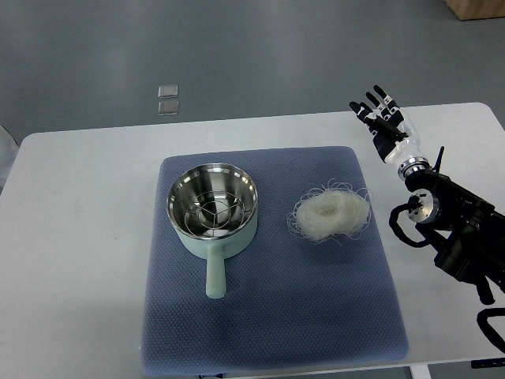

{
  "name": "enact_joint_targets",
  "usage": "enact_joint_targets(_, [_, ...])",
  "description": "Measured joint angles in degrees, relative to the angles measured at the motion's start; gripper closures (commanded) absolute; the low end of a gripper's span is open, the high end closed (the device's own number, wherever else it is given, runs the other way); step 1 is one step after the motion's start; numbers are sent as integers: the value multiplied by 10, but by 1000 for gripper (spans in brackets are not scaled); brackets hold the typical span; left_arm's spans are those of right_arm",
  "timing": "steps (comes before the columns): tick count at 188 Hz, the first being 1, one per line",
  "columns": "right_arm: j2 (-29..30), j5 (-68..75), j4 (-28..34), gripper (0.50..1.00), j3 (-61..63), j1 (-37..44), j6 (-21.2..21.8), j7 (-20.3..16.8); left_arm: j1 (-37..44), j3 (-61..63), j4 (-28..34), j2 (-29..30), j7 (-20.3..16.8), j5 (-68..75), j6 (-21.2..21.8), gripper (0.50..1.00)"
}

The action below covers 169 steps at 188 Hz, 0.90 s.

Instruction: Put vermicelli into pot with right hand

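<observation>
Vermicelli (330,212), a loose pale nest, lies on the blue mat (268,316), nearer the robot than the right hand (382,118) and off to that hand's left, well apart from it. The right hand hangs over the white table's (79,237) far edge, fingers spread, holding nothing. The pot (213,207), mint green with a steel inside, stands farther left beyond the vermicelli, its handle pointing toward the robot.

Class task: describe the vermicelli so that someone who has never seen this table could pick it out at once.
Find the blue mat on the white table. On its right half, beside the pale green pot, lies the vermicelli. It is the only loose, whitish tangle of thin strands there, a soft nest and no hard vessel.
</observation>
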Motion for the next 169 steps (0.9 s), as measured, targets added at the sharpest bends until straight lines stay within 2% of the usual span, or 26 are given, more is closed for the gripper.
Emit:
enact_joint_targets(52, [-7, -28, 7, 572, -7, 9, -1, -1, 0, 0, 0, 0, 0, 0, 0, 500])
enact_joint_targets(106, [-60, -253, 81, 570, -11, 17, -13, -6, 0, 0, 0, 0, 0, 0, 0, 500])
enact_joint_targets(134, [-110, -412, 115, 572, -40, 38, 21, -8, 0, 0, 0, 0, 0, 0, 0, 500])
enact_joint_targets(169, [-201, -547, 193, 572, -125, 84, 73, -8, 0, 0, 0, 0, 0, 0, 0, 500])
